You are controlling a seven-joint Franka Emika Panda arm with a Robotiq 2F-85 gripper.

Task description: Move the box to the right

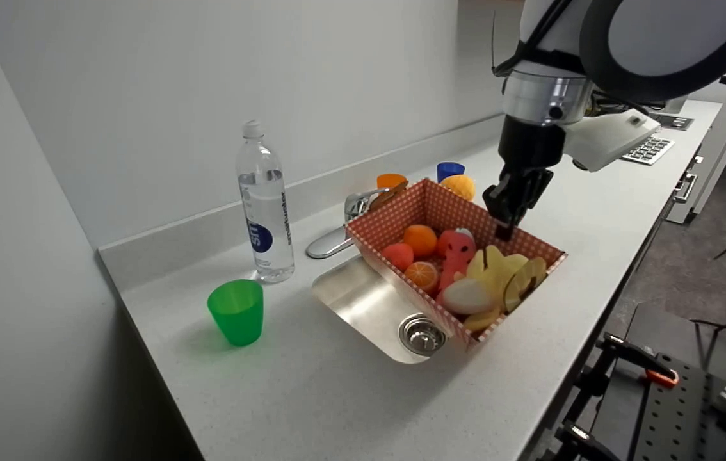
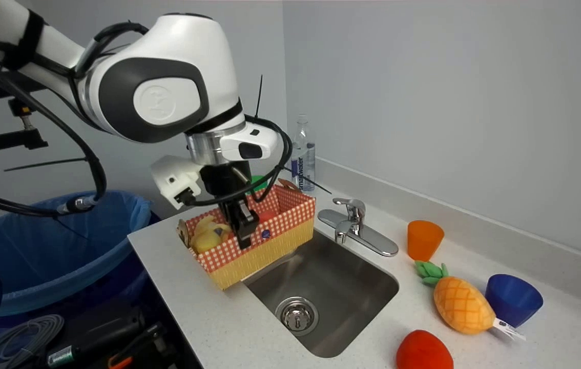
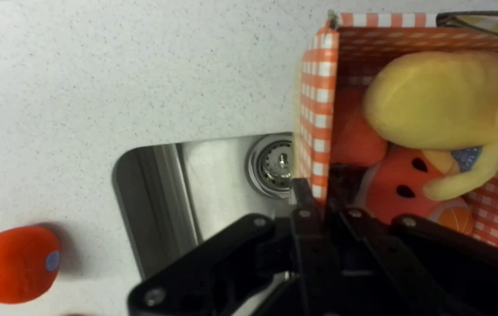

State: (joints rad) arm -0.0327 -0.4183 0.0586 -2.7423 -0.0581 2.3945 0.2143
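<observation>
Left of centre in an exterior view, holding the shallow rectangular open-topped basket with red-and-white checked sides (image 2: 290,220), loaded with colourful soft toy fruit (image 1: 494,275), by 1 long wall. Clenched on that wall with the black 2-fingered gripper (image 3: 321,204), pinching from inside and outside, low in the middle of the wrist view. Overlapping the rectangular stainless-steel sink basin (image 2: 347,287) in both exterior views; cannot tell if lifted clear or partly resting on the speckled white counter (image 2: 219,318).

Probably past the grasp and into the carry, short of any placing on the right. Next, seemingly, to travel over the basin towards the lower right of an exterior view, high enough to clear the curved chrome faucet (image 2: 356,215) and level enough not to spill the fruit. Best to steer around, or stop short of, the orange plastic cup (image 2: 423,240), the yellow-orange plush pineapple (image 2: 462,305) and the round red toy (image 2: 423,351) at that side. Finally, to lower gently until flat, then let go.
</observation>
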